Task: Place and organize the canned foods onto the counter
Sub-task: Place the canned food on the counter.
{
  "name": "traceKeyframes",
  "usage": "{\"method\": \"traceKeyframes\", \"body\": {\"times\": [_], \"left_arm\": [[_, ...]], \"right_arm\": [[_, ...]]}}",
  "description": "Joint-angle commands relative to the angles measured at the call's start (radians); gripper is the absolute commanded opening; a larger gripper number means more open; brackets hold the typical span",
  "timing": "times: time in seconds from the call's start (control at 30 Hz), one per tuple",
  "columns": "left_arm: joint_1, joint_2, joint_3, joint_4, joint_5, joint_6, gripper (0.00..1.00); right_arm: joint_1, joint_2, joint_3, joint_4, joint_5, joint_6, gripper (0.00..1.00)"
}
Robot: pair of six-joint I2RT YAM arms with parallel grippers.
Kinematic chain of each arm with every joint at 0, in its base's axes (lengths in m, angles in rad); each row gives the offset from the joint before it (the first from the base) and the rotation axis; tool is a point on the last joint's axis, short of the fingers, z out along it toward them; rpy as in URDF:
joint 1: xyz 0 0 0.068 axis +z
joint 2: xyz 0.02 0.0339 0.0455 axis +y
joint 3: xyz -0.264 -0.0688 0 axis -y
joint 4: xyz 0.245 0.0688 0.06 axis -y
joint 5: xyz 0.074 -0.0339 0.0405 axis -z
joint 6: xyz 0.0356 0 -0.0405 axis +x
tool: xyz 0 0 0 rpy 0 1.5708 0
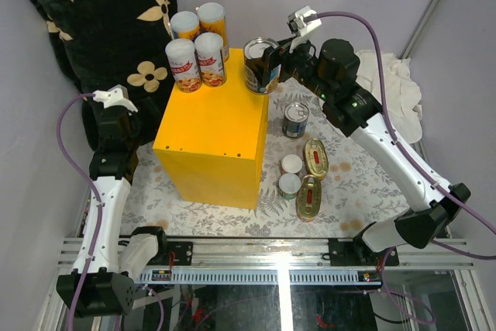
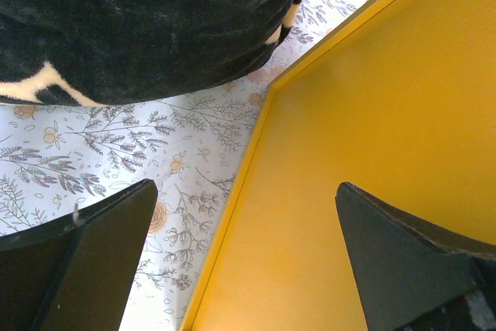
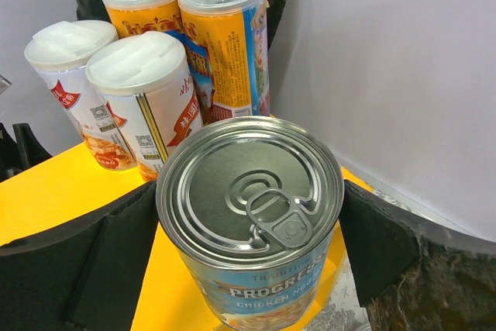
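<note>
The yellow counter [image 1: 213,125] stands mid-table. Several slim white-lidded cans [image 1: 196,46] stand together at its back left and show in the right wrist view [image 3: 147,75]. My right gripper [image 1: 267,67] is shut on a silver-topped blue-labelled can [image 1: 260,50] at the counter's back right corner; its pads press both sides of the can [image 3: 252,184]. A second blue can [image 1: 295,119], two squat cans [image 1: 291,174] and two oval gold tins [image 1: 312,176] sit on the cloth right of the counter. My left gripper [image 2: 244,191] is open and empty beside the counter's left side [image 2: 372,153].
The black flower-patterned pillow [image 1: 93,13] leans at the back left, close to my left arm, and shows in the left wrist view [image 2: 139,29]. A white rag [image 1: 391,75] lies at the back right. Grey walls enclose the back and sides. A metal rail [image 1: 271,253] runs along the front.
</note>
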Motion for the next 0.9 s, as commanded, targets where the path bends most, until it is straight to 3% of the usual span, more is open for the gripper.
{"method": "traceKeyframes", "body": {"times": [0.0,0.27,0.47,0.87], "left_arm": [[-0.007,-0.008,-0.004,0.023,0.031,0.014,1.00],[-0.007,-0.010,-0.007,0.022,0.022,0.017,1.00],[-0.007,-0.002,-0.001,0.021,0.026,0.017,1.00],[-0.007,-0.005,-0.004,0.020,0.025,0.019,1.00]], "right_arm": [[-0.009,0.013,0.017,0.150,-0.057,0.015,0.94],[-0.013,0.131,0.152,0.132,-0.116,0.037,0.89],[-0.022,0.201,0.257,0.106,-0.104,0.037,0.96],[-0.039,0.319,0.429,0.098,-0.144,0.077,1.00]]}}
